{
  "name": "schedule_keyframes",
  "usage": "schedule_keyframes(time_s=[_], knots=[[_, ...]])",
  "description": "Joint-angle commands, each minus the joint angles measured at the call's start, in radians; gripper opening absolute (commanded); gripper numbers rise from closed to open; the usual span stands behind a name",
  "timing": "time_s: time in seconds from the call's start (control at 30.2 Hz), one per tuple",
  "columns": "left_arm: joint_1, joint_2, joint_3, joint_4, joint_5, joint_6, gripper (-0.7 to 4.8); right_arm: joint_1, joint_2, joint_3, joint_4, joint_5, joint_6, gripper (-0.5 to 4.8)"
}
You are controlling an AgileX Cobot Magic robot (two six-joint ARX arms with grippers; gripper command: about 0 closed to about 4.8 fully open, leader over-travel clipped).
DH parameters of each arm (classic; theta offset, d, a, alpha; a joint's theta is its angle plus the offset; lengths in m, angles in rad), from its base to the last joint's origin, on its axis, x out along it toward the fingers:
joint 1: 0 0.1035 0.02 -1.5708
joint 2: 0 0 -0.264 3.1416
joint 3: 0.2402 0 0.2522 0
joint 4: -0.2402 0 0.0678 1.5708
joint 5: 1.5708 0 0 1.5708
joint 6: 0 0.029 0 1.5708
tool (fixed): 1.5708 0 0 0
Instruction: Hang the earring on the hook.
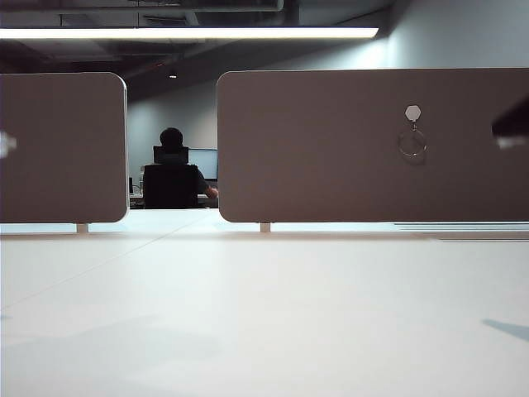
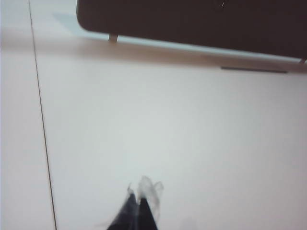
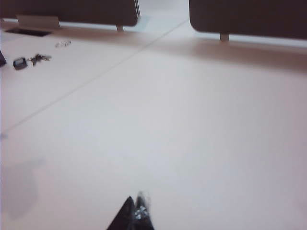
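On the right divider panel point(image 1: 331, 149) we see the earring point(image 1: 412, 143) hanging from the hook point(image 1: 413, 112). Our left gripper point(image 2: 139, 199) and right gripper point(image 3: 136, 206) hover closed, empty (a knock to the panel could dislodge it).

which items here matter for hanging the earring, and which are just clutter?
Job:
- earring, hanging on the hook on the right partition panel
- left gripper, shut, above the table
- right gripper, shut, above the table

Lying about:
- keys on the table
- seated person behind the partitions
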Motion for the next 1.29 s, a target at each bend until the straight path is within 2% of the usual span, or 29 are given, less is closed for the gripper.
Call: schedule_keyframes(time_s=[0.03, 0.3, 0.4, 0.5, 0.83, 0.96, 1.06, 1.29], knots=[[0.000, 0.000, -0.032, 0.017, 0.000, -0.004, -0.05, 0.000, 0.000, -0.041, 0.027, -0.006, 0.006, -0.05], [0.000, 0.000, -0.058, 0.021, -0.080, -0.003, -0.05, -0.001, 0.001, -0.127, 0.070, -0.013, 0.063, -0.05], [0.000, 0.000, -0.058, 0.004, -0.079, 0.006, -0.03, -0.001, 0.000, -0.127, 0.052, -0.013, 0.064, -0.05], [0.000, 0.000, -0.058, 0.004, -0.079, 0.005, -0.03, -0.002, 0.000, -0.126, 0.051, -0.008, 0.063, 0.19], [0.013, -0.001, -0.058, 0.004, -0.076, 0.005, -0.03, 0.000, -0.002, -0.126, 0.050, -0.006, 0.063, 0.19], [0.098, -0.009, -0.058, 0.008, -0.041, 0.005, -0.03, -0.018, -0.080, -0.126, 0.033, -0.005, 0.063, 0.19], [0.205, -0.010, -0.058, 0.008, -0.042, 0.005, -0.03, -0.068, -0.170, -0.126, 0.027, -0.021, 0.063, 0.19], [0.388, -0.010, -0.058, 0.008, -0.048, 0.005, -0.03, -0.287, -0.209, -0.125, 0.111, -0.027, 0.062, 0.19]])
